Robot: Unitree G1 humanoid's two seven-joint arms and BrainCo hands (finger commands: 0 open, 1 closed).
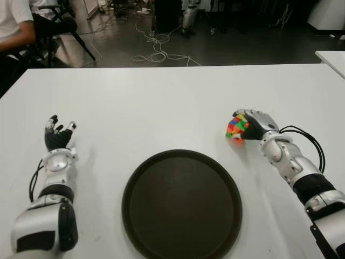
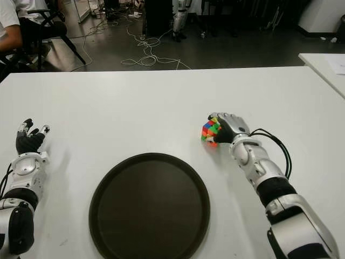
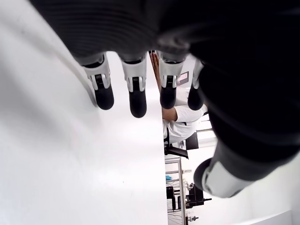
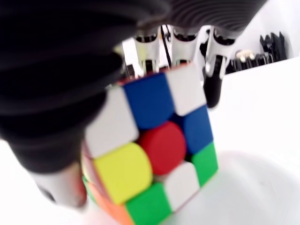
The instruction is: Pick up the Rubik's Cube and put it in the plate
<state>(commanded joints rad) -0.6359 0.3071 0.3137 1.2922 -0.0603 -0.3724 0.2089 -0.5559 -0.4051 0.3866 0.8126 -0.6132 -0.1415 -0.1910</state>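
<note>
The multicoloured Rubik's Cube [image 1: 235, 128] is on the right side of the white table [image 1: 161, 102], beyond the right rim of the round dark plate [image 1: 181, 202]. My right hand [image 1: 249, 125] is curled around it. In the right wrist view the fingers [image 4: 213, 70] reach over the cube's [image 4: 150, 150] far side and the thumb presses its near side. Whether the cube still touches the table I cannot tell. My left hand [image 1: 57, 135] shows to the left of the plate, fingers [image 3: 136, 96] spread and holding nothing.
A seated person [image 1: 13, 24] and a chair are beyond the table's far left corner. Cables [image 1: 156, 51] lie on the floor behind the table. The corner of a second white table [image 1: 331, 58] is at the far right.
</note>
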